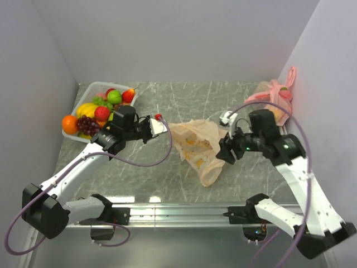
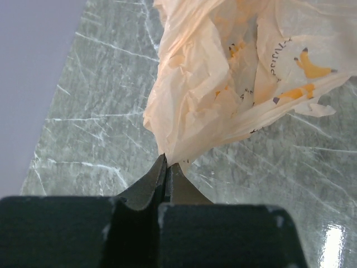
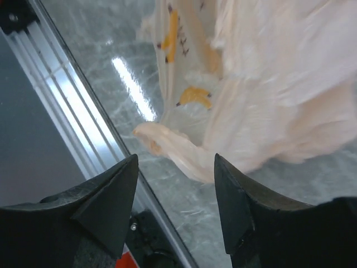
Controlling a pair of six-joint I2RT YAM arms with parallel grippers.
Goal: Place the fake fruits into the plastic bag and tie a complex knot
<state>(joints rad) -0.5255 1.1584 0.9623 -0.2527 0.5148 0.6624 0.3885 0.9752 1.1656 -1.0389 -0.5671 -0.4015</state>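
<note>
Peach-orange film is pinched between the closed tips of the left gripper [image 2: 167, 166]. In the left wrist view the jaws are pressed together on a gathered edge of the plastic bag [image 2: 223, 84], which rises from them towards 1 o'clock. The right gripper [image 3: 175, 187] is spread wide and nothing is clamped in it. In the right wrist view a folded lip of the bag hangs just ahead of the gap; contact with either finger cannot be told.

Two arms are counted in the top view. The left arm [image 1: 78, 167] is stretched from 7 o'clock over the table [image 1: 167, 184], its gripper pointed to 3 o'clock at the bag's left end. The right arm [image 1: 301, 173] is raised from 5 o'clock and bent at the elbow, its gripper aimed towards 8 o'clock at the bag's right side.

One plastic bag is seen, crumpled between the two grippers, with yellow-orange printed marks showing. Whether anything is inside cannot be told. One white tray [image 1: 97, 84] is set at 10 o'clock from it, well apart, and the fake fruits [image 1: 100, 111] are heaped in it. One orange [image 1: 70, 124], one bunch of purple grapes [image 1: 86, 124], yellow bananas [image 1: 86, 109], one green apple [image 1: 114, 96], several red pieces [image 1: 102, 113] and some green grapes [image 1: 99, 101] can be counted. One pink bag [image 1: 276, 95] rests at 2 o'clock, in the table's far right corner.
</note>
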